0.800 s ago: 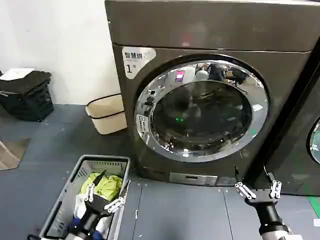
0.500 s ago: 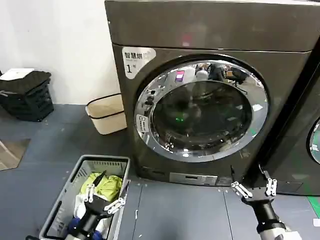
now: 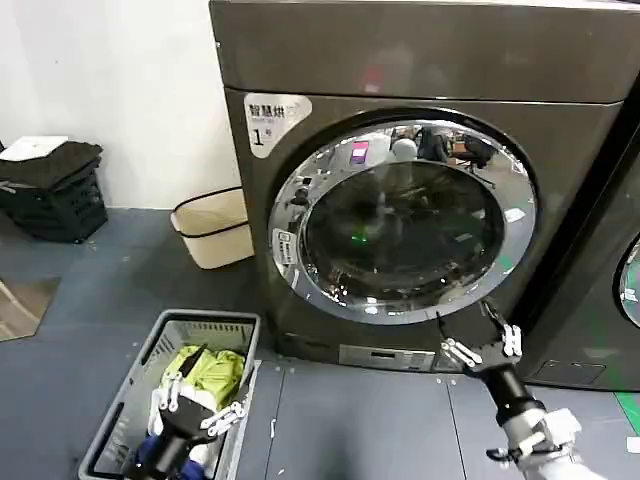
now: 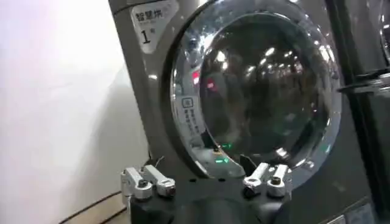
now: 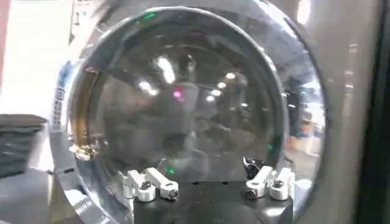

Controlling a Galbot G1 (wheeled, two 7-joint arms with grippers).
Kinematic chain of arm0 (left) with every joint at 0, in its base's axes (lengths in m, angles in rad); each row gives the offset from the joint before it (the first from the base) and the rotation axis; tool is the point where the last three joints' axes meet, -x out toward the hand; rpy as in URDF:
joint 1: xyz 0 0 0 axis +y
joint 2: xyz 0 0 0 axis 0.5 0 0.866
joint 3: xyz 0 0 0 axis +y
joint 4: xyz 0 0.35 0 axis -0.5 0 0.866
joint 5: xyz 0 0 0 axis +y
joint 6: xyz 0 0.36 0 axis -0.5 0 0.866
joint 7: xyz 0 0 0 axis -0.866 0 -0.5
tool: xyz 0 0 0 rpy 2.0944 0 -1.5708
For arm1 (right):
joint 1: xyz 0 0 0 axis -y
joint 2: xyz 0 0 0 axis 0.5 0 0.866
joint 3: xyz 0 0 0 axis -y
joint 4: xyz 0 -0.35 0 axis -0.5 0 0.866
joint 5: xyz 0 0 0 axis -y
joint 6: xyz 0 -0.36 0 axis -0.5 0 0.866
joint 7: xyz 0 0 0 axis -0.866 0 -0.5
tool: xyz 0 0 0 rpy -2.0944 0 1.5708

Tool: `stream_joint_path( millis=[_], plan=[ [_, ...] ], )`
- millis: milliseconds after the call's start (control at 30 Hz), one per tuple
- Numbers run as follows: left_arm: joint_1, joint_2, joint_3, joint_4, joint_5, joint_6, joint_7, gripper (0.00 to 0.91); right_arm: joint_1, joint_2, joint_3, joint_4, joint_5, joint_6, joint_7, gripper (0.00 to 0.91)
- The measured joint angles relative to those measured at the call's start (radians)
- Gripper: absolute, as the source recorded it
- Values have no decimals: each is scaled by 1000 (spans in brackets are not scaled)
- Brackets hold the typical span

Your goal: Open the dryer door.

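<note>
one dryer door [image 3: 402, 218] shut flush on the machine front | right gripper [image 3: 482, 347] jaws spread wide, empty, just below the door's lower right rim | left gripper [image 3: 203, 402] jaws wide, empty, low over one laundry basket [image 3: 190, 328] | one beige bin [image 3: 211, 228] beside the machine

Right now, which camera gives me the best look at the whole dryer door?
The head view: the dryer door shows complete, shut, with the open right gripper near its lower right rim. The right wrist view shows mostly glass close up; the left wrist view sees it obliquely.
</note>
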Motion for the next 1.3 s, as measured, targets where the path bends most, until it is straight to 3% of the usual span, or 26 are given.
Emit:
stream_joint_path(
  millis=[467, 967, 1300],
  plan=[
    [32, -42, -10, -25, 38, -27, 7, 907, 252, -126, -171, -156, 106, 15, -101, 907],
    [34, -55, -11, -27, 50, -35, 19, 907, 465, -138, -348, -311, 145, 52, -196, 907],
    [30, -57, -14, -17, 51, -35, 23, 907, 561, -122, -438, -355, 160, 47, -201, 907]
  ],
)
